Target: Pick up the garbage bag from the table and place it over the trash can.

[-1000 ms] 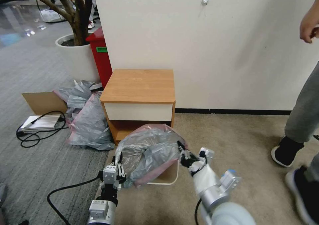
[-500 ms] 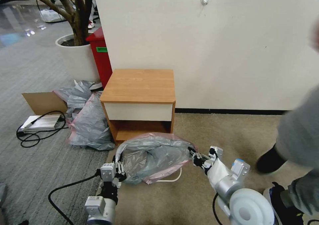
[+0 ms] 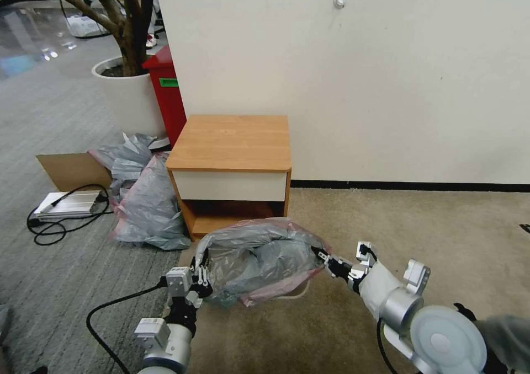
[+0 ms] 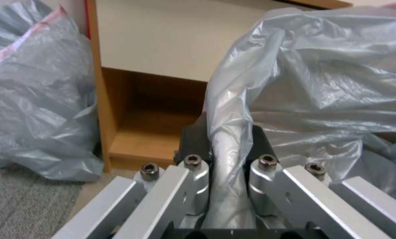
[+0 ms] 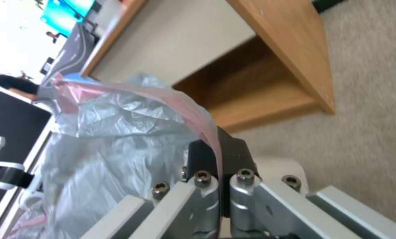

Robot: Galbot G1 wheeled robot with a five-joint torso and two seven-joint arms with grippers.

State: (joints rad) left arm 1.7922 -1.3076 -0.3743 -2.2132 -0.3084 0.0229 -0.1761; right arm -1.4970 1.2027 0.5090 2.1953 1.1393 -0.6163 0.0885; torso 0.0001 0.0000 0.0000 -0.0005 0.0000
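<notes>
The garbage bag (image 3: 256, 258), crinkly grey plastic with a pink rim, hangs stretched low over the floor in front of the table (image 3: 232, 142). My left gripper (image 3: 200, 279) is shut on its left edge; in the left wrist view a fold of the garbage bag (image 4: 229, 156) is pinched between the fingers. My right gripper (image 3: 323, 259) is shut on the right edge, and the right wrist view shows the pink rim (image 5: 207, 122) clamped in its jaws. The trash can (image 3: 291, 295) sits under the bag, with just a sliver of cream rim showing.
A heap of grey-pink bags (image 3: 146, 203) lies left of the table, beside a cardboard sheet (image 3: 72, 170) and a silver box with a black cable (image 3: 66, 204). Behind stand a red box (image 3: 165, 92) and a white planter (image 3: 124, 95). Open carpet lies to the right.
My right gripper has moved right and slightly down, pulling the bag's mouth wider and lower over the bin. The left gripper has barely moved. The person at the right has stepped away.
</notes>
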